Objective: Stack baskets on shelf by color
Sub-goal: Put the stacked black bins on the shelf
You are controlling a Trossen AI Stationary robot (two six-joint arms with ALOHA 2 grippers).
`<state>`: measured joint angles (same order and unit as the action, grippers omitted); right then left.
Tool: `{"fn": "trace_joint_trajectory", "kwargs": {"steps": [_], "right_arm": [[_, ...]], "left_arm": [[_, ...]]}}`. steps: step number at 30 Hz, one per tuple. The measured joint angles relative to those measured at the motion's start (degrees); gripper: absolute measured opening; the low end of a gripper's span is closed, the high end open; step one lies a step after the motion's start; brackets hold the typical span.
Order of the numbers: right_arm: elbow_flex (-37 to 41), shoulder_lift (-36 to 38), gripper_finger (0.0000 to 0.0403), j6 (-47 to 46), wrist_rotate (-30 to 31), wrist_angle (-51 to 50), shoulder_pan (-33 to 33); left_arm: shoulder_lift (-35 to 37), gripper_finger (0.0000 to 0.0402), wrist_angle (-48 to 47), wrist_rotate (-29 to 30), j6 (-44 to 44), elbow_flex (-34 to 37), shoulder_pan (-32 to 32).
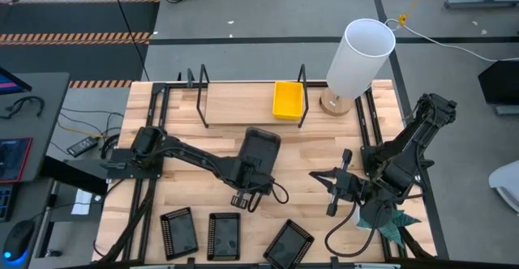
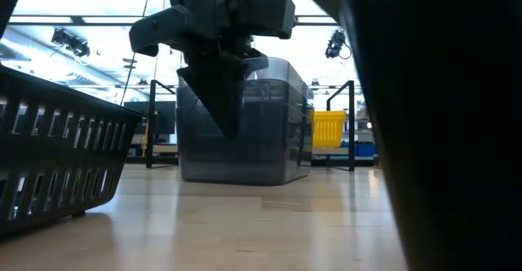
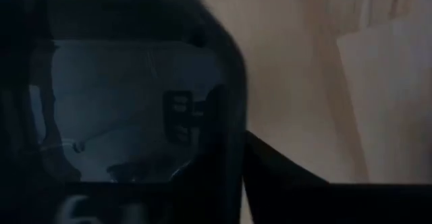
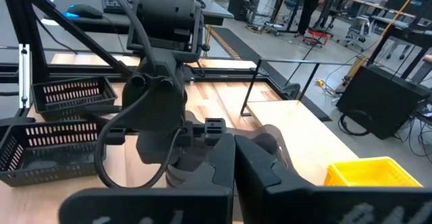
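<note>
While gripped by left jaws (image 1: 253,165), grey basket (image 1: 261,145) upright, long axis toward shelf (image 1: 239,104).

Pale, matt slatted wood forms the tabletop (image 1: 308,151). The shelf (image 1: 239,104) board is smooth light wood with black wire uprights. Yellow basket (image 1: 288,99): glossy plastic. Mesh baskets (image 1: 178,232): matt black plastic.

Shelf (image 1: 239,104) left part free; yellow basket (image 1: 288,99) (right end), white cylinder (image 1: 358,58) obstruct.
</note>
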<state>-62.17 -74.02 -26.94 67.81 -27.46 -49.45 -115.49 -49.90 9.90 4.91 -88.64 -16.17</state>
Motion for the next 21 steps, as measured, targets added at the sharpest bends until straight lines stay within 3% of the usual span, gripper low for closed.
{"fn": "trace_joint_trajectory", "kwargs": {"steps": [2,9,21], "right_arm": [[0.0,0.0,0.0009,-0.02,0.0,0.0,0.04],[0.02,0.0,0.0009,0.07,-0.02,0.02,0.04],[0.04,0.0,0.0009,0.04,-0.37,0.02,0.04]], "left_arm": [[0.08,0.0016,-0.01,-0.12,-0.02,-0.02,0.01],[-0.03,0.0016,-3.92,0.87,-1.69,-3.79,-0.19],[0.03,0.0016,-21.63,-1.91,-6.79,-21.69,0.42]]}}
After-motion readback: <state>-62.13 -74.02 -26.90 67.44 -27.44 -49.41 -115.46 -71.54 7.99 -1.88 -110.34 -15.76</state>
